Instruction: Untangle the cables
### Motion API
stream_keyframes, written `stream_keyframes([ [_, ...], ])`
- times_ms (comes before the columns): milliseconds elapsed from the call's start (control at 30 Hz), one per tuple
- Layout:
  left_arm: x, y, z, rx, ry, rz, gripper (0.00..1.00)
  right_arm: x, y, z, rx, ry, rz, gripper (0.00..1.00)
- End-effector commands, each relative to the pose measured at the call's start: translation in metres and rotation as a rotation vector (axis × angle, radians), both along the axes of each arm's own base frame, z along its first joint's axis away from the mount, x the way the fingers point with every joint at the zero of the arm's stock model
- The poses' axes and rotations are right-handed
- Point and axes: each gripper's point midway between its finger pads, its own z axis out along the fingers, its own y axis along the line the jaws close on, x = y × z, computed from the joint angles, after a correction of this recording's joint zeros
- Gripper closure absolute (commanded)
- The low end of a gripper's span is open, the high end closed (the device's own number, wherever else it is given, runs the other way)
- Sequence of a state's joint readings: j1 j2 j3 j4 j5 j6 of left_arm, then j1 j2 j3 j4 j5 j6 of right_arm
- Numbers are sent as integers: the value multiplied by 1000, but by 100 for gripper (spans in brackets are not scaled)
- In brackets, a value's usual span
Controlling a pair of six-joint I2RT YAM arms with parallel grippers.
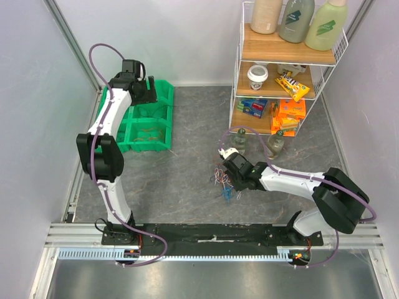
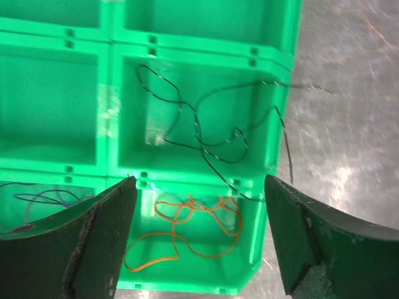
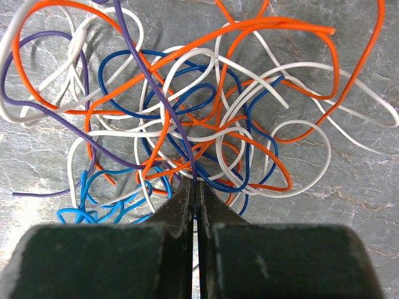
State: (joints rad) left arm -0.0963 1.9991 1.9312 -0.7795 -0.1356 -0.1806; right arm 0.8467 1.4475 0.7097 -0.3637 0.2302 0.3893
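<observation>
1. The left gripper hangs over the green bin at the upper left of the top view. Its two dark fingers stand wide apart with nothing between them.
2. In the left wrist view, a black cable sprawls in the compartment at the middle of the frame. One end trails over the bin's right wall onto the grey table.
3. The compartment below it, between the fingers, holds a looped orange cable. The compartment at the lower left holds thin purple strands, partly hidden by the left finger.
4. The right gripper sits low over the table near the centre of the top view, with its jaws pressed together.
5. A purple cable runs down from the top of the right wrist frame into the seam between the tips, and it appears to be pinched there.
6. The tangle of cables lies on the table just beyond those tips. Orange, white, dark blue and light blue loops cross over one another, with the light blue ones at the lower left.
</observation>
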Motion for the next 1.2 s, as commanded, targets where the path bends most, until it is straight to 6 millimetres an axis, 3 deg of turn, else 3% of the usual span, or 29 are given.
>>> stream_keyframes([
  [0, -25, -53, 29, -234, -52, -156, 15, 10, 5, 12, 36, -48, -13, 100],
  [100, -54, -102, 33, -362, -68, -336, 20, 10, 6, 13, 46, -50, -14, 100],
  [200, -101, -155, 29, -489, -63, -537, 22, 8, 10, 14, 70, -52, -3, 100],
  [367, -197, -236, -3, -573, -3, -815, 18, 5, 17, 18, 129, -60, 30, 100],
  [467, -239, -265, -32, -598, 106, -877, 19, 2, 21, 20, 166, -60, 48, 100],
  [533, -249, -273, -45, -605, 151, -886, 23, 1, 24, 22, 186, -61, 56, 100],
  [667, -263, -285, -64, -586, 219, -922, 43, 0, 25, 25, 210, -71, 58, 100],
  [733, -277, -293, -68, -568, 232, -966, 43, -1, 25, 26, 213, -72, 59, 100],
  [800, -281, -298, -75, -593, 269, -951, 36, 0, 25, 27, 217, -75, 58, 100],
  [867, -279, -302, -82, -598, 304, -911, 27, -1, 25, 28, 220, -79, 59, 100],
  [933, -268, -303, -89, -569, 324, -865, 27, -1, 25, 27, 219, -77, 58, 100],
  [1067, -255, -306, -111, -508, 398, -804, 42, -1, 25, 26, 217, -74, 56, 100],
  [1167, -248, -308, -114, -493, 406, -790, 54, -1, 24, 26, 210, -74, 53, 100],
])
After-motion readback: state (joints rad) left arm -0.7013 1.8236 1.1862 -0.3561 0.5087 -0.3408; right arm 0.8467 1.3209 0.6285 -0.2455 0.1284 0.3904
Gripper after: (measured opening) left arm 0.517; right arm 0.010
